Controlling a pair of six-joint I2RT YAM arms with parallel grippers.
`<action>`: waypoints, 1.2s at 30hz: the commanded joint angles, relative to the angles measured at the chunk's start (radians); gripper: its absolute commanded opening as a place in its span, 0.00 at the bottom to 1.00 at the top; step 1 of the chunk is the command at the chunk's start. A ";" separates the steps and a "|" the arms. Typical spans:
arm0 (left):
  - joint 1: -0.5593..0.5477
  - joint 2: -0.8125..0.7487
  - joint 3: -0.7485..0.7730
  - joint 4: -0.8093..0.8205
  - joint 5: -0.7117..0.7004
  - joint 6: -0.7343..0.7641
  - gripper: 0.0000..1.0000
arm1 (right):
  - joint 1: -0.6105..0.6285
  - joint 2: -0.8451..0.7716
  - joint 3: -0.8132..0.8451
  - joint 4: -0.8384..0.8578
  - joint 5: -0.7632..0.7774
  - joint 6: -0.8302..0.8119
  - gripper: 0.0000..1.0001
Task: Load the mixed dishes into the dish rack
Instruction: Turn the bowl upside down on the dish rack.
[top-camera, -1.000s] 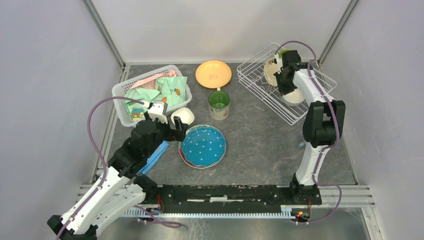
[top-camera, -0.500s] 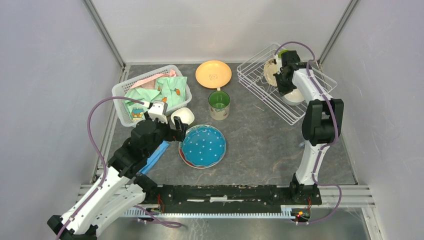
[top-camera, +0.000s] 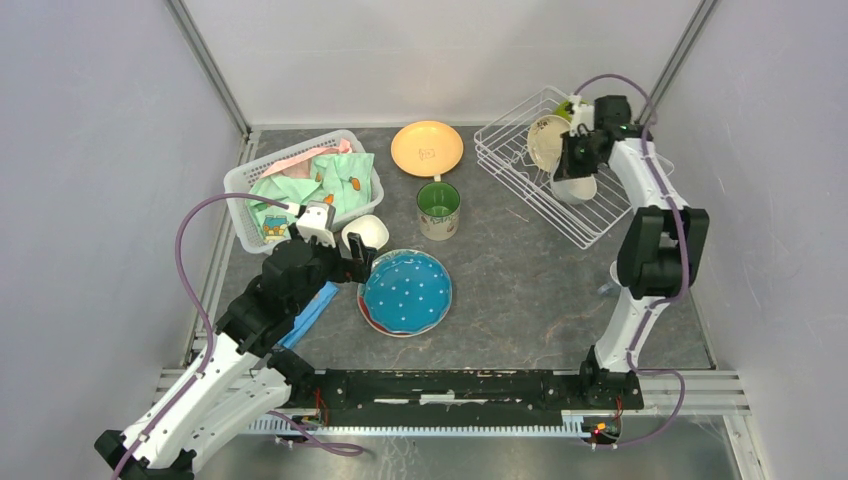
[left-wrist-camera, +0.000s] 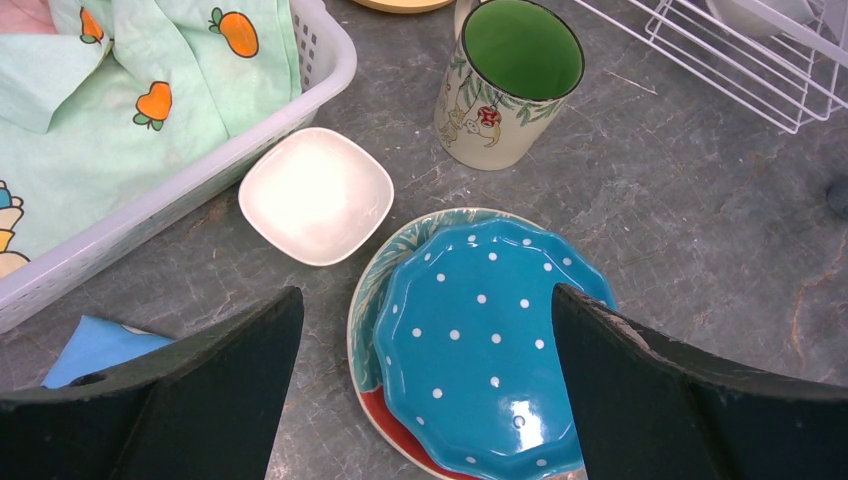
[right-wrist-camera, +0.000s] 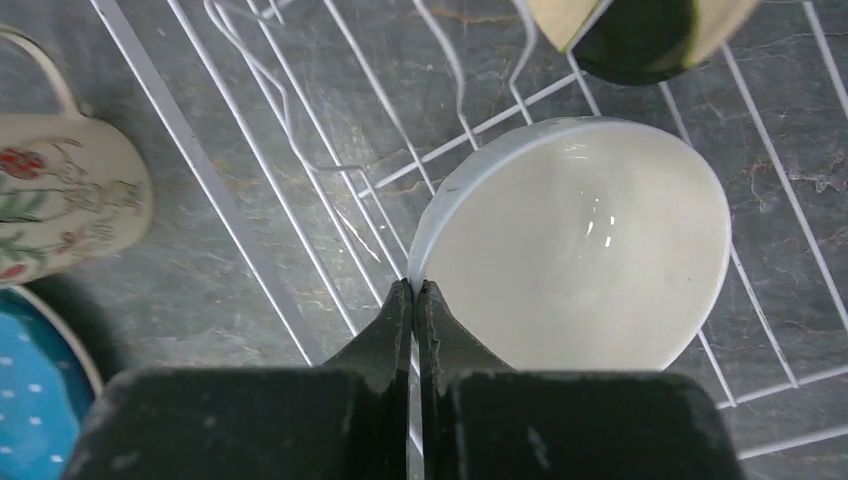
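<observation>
Underfoot, mottled grey tabletop; pale walls.

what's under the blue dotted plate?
Beneath the blue dotted plate, a leaf-patterned rim shows along its left side and a red edge at its near side. The blue plate covers the rest, so whether that is one plate or two cannot be seen.
</observation>
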 joint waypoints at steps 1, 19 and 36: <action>-0.003 0.000 0.001 0.035 0.005 0.030 1.00 | -0.109 -0.097 -0.108 0.226 -0.319 0.116 0.00; -0.004 0.009 0.001 0.034 -0.003 0.031 1.00 | -0.265 -0.169 -0.562 1.154 -0.847 0.804 0.00; -0.004 0.003 0.004 0.036 0.008 0.030 1.00 | -0.411 -0.127 -0.894 1.550 -0.881 1.121 0.00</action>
